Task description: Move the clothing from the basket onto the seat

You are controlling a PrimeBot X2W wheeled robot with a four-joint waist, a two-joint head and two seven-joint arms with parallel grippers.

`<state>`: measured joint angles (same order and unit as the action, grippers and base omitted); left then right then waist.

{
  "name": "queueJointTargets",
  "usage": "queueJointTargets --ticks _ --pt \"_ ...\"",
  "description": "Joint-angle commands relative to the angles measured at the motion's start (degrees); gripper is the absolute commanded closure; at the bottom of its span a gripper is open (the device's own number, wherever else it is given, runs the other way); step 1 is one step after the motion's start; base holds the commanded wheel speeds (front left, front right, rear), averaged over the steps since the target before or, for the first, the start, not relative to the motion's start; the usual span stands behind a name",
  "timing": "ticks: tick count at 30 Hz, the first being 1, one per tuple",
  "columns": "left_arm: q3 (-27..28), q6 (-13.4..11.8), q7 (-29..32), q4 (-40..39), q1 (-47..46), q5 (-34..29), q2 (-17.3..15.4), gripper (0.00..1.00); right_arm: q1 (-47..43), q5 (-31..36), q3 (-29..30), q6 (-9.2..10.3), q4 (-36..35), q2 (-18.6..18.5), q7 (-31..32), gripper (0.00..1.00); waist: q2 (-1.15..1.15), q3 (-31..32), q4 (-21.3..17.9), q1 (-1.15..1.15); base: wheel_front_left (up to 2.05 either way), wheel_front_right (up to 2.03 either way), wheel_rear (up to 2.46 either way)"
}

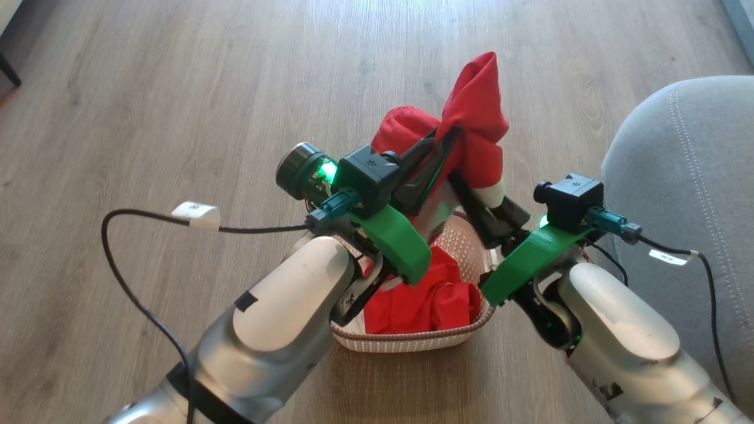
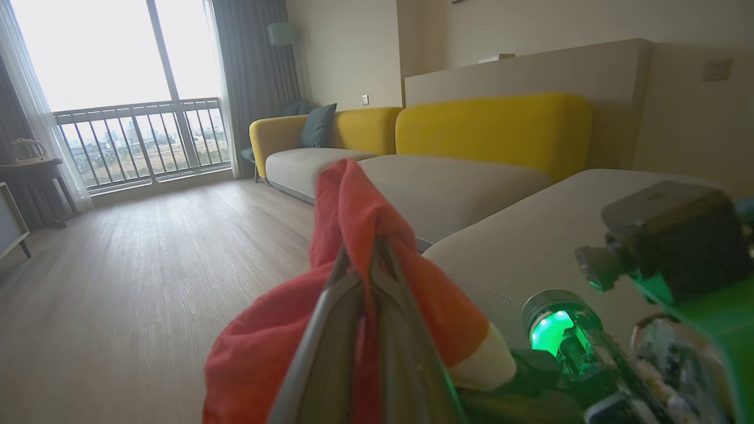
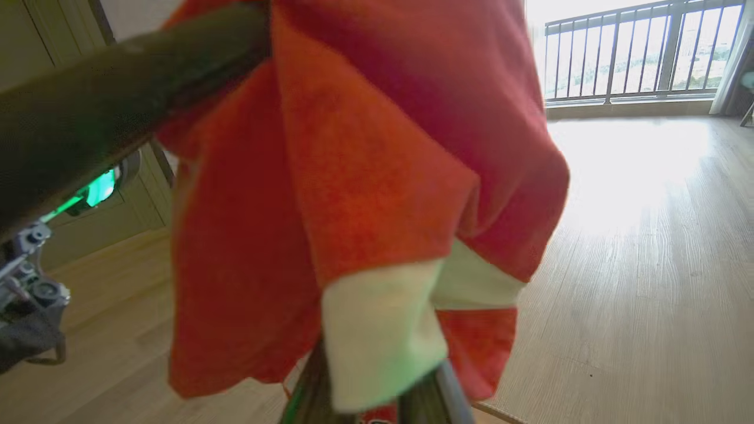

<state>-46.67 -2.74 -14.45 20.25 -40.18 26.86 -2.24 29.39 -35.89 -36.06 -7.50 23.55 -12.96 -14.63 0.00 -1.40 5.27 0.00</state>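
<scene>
A red piece of the clothing (image 1: 477,118) with a white stripe hangs lifted above the basket (image 1: 412,341). My left gripper (image 1: 445,138) is shut on its upper fold, and the left wrist view shows the cloth (image 2: 353,200) bunched around the closed tips (image 2: 362,247). More red clothing (image 1: 424,300) lies inside the basket. My right gripper (image 1: 468,188) reaches up to the garment's lower edge. In the right wrist view the white stripe (image 3: 377,330) drapes between and over its fingers (image 3: 377,400), hiding the tips. The grey seat (image 1: 689,159) rises at the right.
The basket stands on a wooden floor (image 1: 177,118) with open room to the left and beyond. Cables (image 1: 135,218) trail from both wrists. A yellow-backed sofa (image 2: 489,129) runs along the wall past the seat cushion (image 2: 530,241). A dark table leg (image 1: 9,73) stands at the far left.
</scene>
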Motion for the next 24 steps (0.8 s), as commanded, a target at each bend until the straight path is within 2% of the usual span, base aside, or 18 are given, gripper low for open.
queueJointTargets --ticks 1,8,12,13,15,16,17,24 --pt "1.59 -0.15 -0.55 -1.26 -2.00 0.77 -0.64 1.00 2.19 -0.34 0.30 0.01 -1.04 0.30 -0.37 1.00 0.00 -0.15 0.05 0.00 0.00 0.00 0.00" --pt "1.36 0.08 -0.55 0.10 -1.90 0.92 -0.64 1.00 1.59 0.53 2.25 0.01 -1.26 0.39 -0.37 1.00 0.00 -0.59 -0.30 0.00 0.00 0.00 0.00" --pt "0.81 1.12 -0.55 2.19 -1.46 1.86 -0.64 1.00 0.83 1.55 4.25 0.01 -2.34 0.49 -0.37 1.00 0.00 -0.66 -0.87 0.00 0.00 0.00 0.00" --pt "0.74 1.46 -0.55 2.72 -1.35 2.28 -0.64 0.92 0.61 1.79 4.78 0.01 -2.65 0.46 -0.37 1.00 0.00 -0.72 -1.04 0.00 0.00 0.00 0.00" --pt "0.58 2.12 -0.55 3.83 -1.18 2.68 -0.64 0.42 0.08 2.22 5.90 0.01 -3.29 0.37 -0.37 1.00 0.00 -0.85 -1.43 0.00 0.00 0.00 0.00" --pt "0.58 2.12 -0.55 3.83 -1.18 2.68 -0.64 0.42 0.08 2.22 5.90 0.01 -3.29 0.37 -0.37 1.00 0.00 -0.85 -1.43 0.00 0.00 0.00 0.00" --pt "0.59 2.94 -0.55 4.85 -1.00 3.08 -0.64 0.00 -0.49 2.67 7.11 0.01 -3.99 0.28 -0.37 1.00 0.00 -1.01 -1.94 0.00 0.00 0.00 0.00" --pt "1.31 5.45 -0.55 7.49 -0.30 3.20 -0.64 0.00 -1.95 4.11 11.26 0.01 -6.30 0.03 -0.37 1.00 0.00 -1.55 -4.02 0.00 0.00 0.00 0.00"
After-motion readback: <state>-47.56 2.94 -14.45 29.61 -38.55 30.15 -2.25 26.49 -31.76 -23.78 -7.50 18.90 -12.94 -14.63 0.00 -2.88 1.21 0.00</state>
